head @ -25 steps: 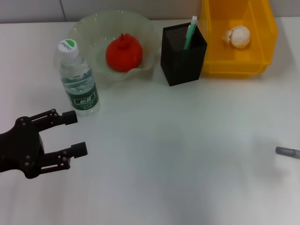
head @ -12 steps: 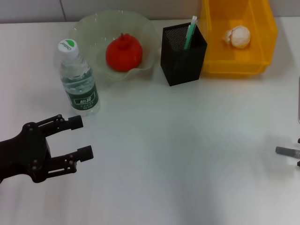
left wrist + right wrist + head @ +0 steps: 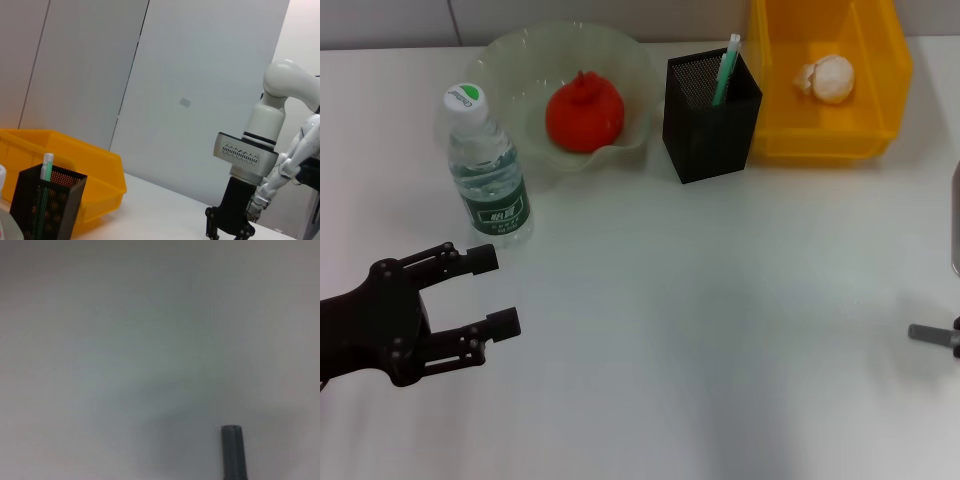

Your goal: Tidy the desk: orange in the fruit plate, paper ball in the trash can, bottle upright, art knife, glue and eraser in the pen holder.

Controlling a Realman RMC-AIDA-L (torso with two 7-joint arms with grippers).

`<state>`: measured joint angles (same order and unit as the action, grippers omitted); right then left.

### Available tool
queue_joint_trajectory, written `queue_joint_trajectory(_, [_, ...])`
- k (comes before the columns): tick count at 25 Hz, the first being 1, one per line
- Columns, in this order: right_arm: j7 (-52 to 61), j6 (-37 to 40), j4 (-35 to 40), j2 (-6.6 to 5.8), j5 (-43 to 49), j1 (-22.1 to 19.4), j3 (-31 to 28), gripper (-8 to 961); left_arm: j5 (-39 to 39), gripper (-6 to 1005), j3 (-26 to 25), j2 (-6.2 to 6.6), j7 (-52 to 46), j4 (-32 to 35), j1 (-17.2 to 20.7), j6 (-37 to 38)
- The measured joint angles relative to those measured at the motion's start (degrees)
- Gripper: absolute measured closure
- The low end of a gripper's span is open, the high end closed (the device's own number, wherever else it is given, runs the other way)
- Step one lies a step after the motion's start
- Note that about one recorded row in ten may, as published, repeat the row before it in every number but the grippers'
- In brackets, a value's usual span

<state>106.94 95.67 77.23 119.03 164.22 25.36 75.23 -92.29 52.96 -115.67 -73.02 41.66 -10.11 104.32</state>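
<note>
A white desk (image 3: 720, 330) lies nearly tidied. Along its far edge, largest first, stand a yellow plastic bin (image 3: 825, 85) near the far right corner with a crumpled paper ball (image 3: 825, 78) inside, a pale green wavy-rimmed glass plate (image 3: 520, 60) holding a red-orange fruit (image 3: 584, 112), and between them a black mesh pen holder (image 3: 710, 118) with a green-and-white stick (image 3: 724, 72) upright in it. A clear plastic water bottle with a green label (image 3: 487, 168) stands upright just in front of the plate, toward the left edge.

The left gripper (image 3: 485, 290) hovers near the front left corner, its black fingers (image 3: 478, 257) spread and grasping nothing. The right gripper shows only at the right edge in the head view; the left wrist view catches it (image 3: 229, 230) farther off, pointing down at the desk, but whether its fingers are released or clenched cannot be told.

The remaining item, a thin grey bar (image 3: 932, 334) that is probably the art knife, lies flat at the right edge, its end also in the right wrist view (image 3: 234, 452). It looks light, stiff and smooth, so likely to slide; a pinch across its narrow middle seems best. Open desk stretches between it and the holder, but the desk edge is close.
</note>
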Motion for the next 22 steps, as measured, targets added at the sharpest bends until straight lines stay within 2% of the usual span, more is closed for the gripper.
queue_joint_trajectory(6, [-1.0, 0.8, 0.2, 0.02, -0.3, 0.4, -1.9, 679, 0.0, 197, -0.1, -0.08, -0.3, 0.0, 0.1, 0.0])
queue_joint_trajectory(8, [-1.0, 1.5, 2.6, 0.15, -0.5, 0.1, -2.2, 744, 0.0, 197, -0.1, -0.08, -0.4, 0.0, 0.2, 0.0])
queue_joint_trajectory(10, [-1.0, 2.7, 9.4, 0.30, -1.0, -1.0, -2.1, 810, 0.0, 197, 0.0, -0.08, -0.2, 0.0, 0.4, 0.1])
queue_joint_trajectory(12, [-0.9, 3.0, 15.0, 0.36, -1.2, -1.7, -1.8, 810, 0.0, 197, 0.1, -0.14, 0.0, 0.0, 0.4, 0.0])
queue_joint_trajectory(13, [-0.9, 3.0, 15.0, 0.36, -1.2, -1.7, -1.8, 810, 0.0, 197, 0.1, -0.14, 0.0, 0.0, 0.4, 0.0])
queue_joint_trajectory(14, [-0.7, 2.8, 20.8, 0.42, -1.3, -2.1, -1.4, 810, 0.0, 197, 0.1, -0.22, 0.2, 0.0, 0.4, 0.0])
queue_joint_trajectory(15, [-0.7, 2.8, 20.8, 0.42, -1.3, -2.1, -1.4, 811, 0.0, 197, 0.1, -0.22, 0.2, 0.0, 0.4, 0.0])
queue_joint_trajectory(17, [-0.6, 2.0, 25.7, 0.45, -1.3, -2.0, -0.4, 811, 0.0, 197, 0.2, -0.26, 0.5, 0.0, 0.4, 0.0])
queue_joint_trajectory(19, [-0.7, -0.3, 30.4, 0.46, -1.1, -1.3, 3.4, 811, 0.0, 197, 0.2, -0.41, 1.4, 0.0, 0.5, 0.0])
queue_joint_trajectory(20, [-0.7, -0.3, 30.4, 0.46, -1.1, -1.3, 3.4, 811, 0.0, 197, 0.2, -0.41, 1.4, 0.0, 0.5, 0.0])
queue_joint_trajectory(22, [-0.8, -3.0, 31.7, 0.48, 0.4, -0.8, 7.3, 811, 0.0, 197, 0.1, -0.54, 2.1, 0.0, 0.6, 0.0])
